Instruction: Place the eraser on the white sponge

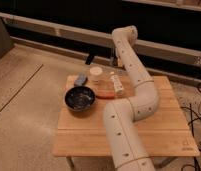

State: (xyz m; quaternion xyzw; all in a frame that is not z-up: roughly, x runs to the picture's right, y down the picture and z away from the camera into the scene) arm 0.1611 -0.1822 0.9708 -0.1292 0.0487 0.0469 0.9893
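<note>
A white bottle lies on the wooden table [164, 135] at the back middle, next to the arm. A small grey-blue block [81, 79], seemingly the eraser, lies at the table's back left, beside the bowl. My gripper [113, 57] hangs from the wrist above the table's back edge, just behind and above the bottle and to the right of the grey-blue block. I see nothing clearly held in it.
A dark bowl [80, 98] sits at the left front of the items. A white round container [96, 73] stands behind it. An orange-red stick [105, 94] lies by the bottle. A small dark object [89, 59] shows behind the table. My arm [136, 102] crosses the table's middle.
</note>
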